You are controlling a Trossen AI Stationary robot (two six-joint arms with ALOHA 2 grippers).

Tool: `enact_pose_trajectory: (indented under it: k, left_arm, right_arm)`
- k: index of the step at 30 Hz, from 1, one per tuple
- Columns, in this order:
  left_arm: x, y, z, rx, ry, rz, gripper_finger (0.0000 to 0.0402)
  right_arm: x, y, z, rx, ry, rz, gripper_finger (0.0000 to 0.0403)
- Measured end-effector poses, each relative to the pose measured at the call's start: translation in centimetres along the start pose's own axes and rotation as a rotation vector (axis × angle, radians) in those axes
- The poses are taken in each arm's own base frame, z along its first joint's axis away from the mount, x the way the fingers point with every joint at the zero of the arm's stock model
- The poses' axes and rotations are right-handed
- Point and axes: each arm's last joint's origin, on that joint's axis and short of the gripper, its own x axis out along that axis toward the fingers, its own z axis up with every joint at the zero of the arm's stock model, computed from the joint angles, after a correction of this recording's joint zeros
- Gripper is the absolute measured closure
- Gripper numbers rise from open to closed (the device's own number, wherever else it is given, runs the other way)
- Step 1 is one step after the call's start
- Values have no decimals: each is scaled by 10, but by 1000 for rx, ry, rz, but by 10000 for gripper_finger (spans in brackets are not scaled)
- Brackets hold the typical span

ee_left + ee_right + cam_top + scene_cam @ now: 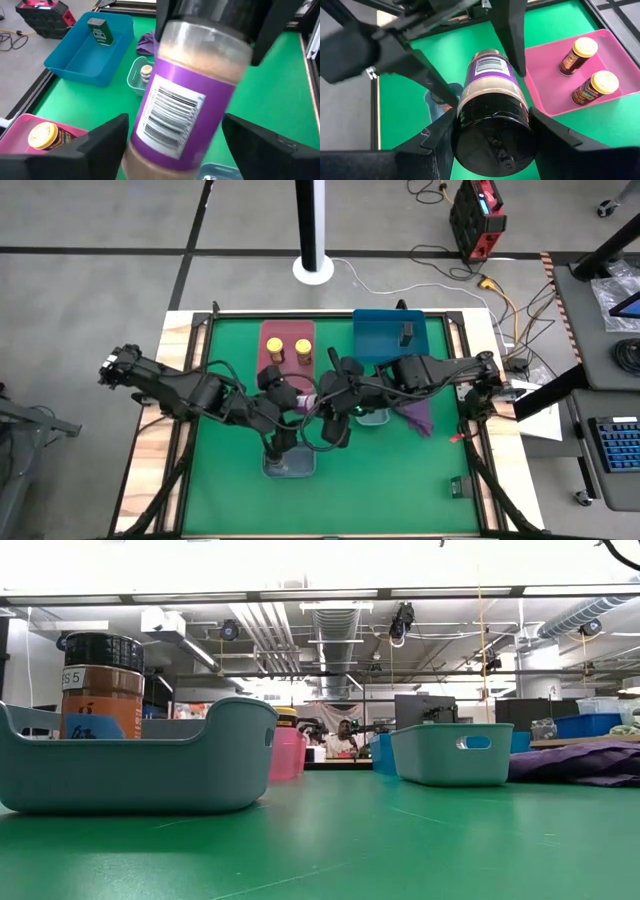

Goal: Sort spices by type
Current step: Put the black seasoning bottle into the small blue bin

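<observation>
Jar (pixel 492 107), purple-labelled, dark-lidded, mid-table: clamped at lid end by right gripper (pixel 492 137); left gripper (pixel 175 137) fingers apart either side, not touching. Risk: unsupported base sags, slipping before reaching grey tray (pixel 288 465) at six o'clock.

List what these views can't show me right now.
- Left wrist view: the jar label text is blurred, and the jar blocks the table behind it.
- High view: arms cover the grey tray contents.
- Low view: left end effector and right end effector are out of frame.
</observation>
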Motion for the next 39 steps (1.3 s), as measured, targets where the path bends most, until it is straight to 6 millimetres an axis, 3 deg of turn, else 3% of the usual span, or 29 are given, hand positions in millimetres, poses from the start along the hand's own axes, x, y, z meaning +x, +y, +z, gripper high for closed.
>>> enact_pose_trajectory:
  k: [3, 9, 11, 14, 19, 26, 29, 32, 39]
  left_arm:
    - [0, 0, 0, 0, 0, 2, 132]
    - [-1, 1, 0, 13, -1, 0, 241]
    - [-1, 1, 0, 17, -3, 0, 242]
    - [-4, 2, 2, 14, -18, 1, 244]
    - [-18, 12, 6, -9, -83, 54, 252]
    - [-52, 29, 20, -69, -240, 27, 253]
    - [-71, 35, 30, -87, -354, -58, 253]
    - [-84, 38, 40, -76, -465, -127, 253]
    - [-97, 34, 56, -31, -639, -274, 244]
  right_arm:
    - [0, 1, 2, 5, -16, 9, 207]
    - [-1, 1, 2, 11, -16, 19, 207]
    - [-1, 1, 2, 15, -20, 18, 198]
    - [-5, 0, 4, 38, -42, 15, 140]
    - [-30, -8, 8, 78, -105, 3, 59]
    - [-90, -23, 10, 56, -286, -98, 54]
    - [-108, -20, 11, -4, -366, -77, 64]
    - [-110, -8, 16, -72, -446, -36, 70]
    - [-74, 31, 25, -328, -575, -1, 78]
